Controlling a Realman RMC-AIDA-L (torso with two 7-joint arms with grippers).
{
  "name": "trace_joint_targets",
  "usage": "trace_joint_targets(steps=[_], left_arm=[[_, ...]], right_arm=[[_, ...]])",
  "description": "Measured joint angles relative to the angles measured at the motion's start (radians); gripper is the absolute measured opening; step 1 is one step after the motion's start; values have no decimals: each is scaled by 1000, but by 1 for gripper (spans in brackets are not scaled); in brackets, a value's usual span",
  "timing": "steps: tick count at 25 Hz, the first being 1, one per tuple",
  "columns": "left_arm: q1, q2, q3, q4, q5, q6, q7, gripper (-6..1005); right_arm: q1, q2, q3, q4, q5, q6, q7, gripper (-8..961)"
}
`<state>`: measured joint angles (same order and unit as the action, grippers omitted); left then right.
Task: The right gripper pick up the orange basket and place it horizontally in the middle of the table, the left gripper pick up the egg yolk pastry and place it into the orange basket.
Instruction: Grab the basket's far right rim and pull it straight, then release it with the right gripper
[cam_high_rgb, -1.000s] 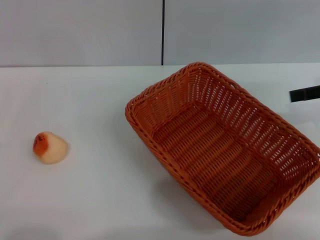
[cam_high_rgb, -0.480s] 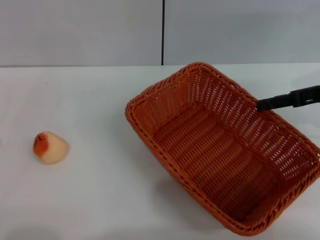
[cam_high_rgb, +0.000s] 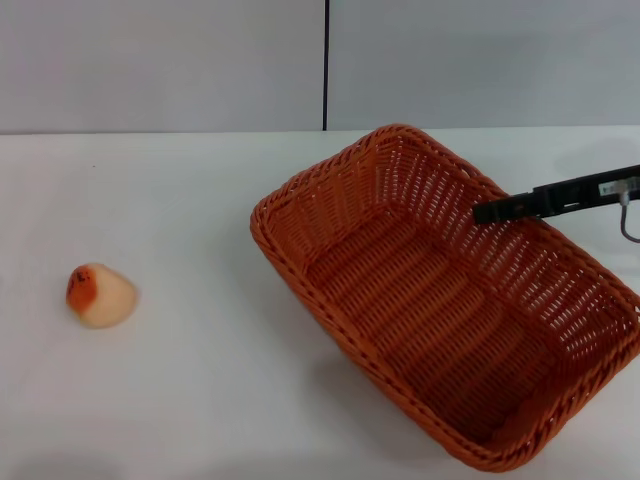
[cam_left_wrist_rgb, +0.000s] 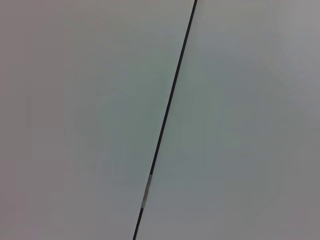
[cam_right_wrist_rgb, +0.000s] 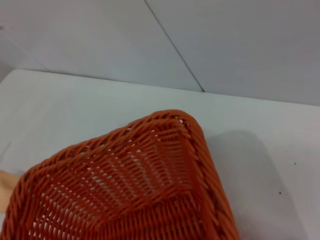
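Note:
The orange basket lies on the right half of the white table, turned diagonally and standing open side up with nothing in it. My right gripper reaches in from the right as a thin black bar with a small white label. Its tip hangs over the basket's far right rim. The right wrist view looks down on one corner of the basket. The egg yolk pastry rests on the table at the far left, well apart from the basket. My left gripper is out of view.
A grey wall with a dark vertical seam stands behind the table. The left wrist view holds only this wall and its seam. White tabletop lies between the pastry and the basket.
My right gripper has moved in from the right edge, leftward over the basket's far right rim. The basket and the pastry have not moved.

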<state>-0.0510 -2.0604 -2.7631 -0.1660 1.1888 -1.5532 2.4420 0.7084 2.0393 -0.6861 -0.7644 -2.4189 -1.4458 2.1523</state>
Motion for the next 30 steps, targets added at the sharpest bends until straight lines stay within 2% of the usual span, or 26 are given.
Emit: trace_joint_targets(steps=[11,17,23,24,30], left_arm=[[0,-1,-4,3,-2,5,3,846],[0,-1,-4,1,0,6,2,847],[7,-1,-4,0,-2,1,0,847],[7,-1,-4,0,-2,1,0,847],[13,0,-4,0,-3,0,0,847]], right_arm=[[18,-1,-22,38,-8,18,18,810],[19,-1,-92,43,-7,19,60,810],[17,0,-98,26,-6,15,73,610],[16,0,-98,22,-6,14,73,363],[19,1,-102,13,-4,8,76,259]])
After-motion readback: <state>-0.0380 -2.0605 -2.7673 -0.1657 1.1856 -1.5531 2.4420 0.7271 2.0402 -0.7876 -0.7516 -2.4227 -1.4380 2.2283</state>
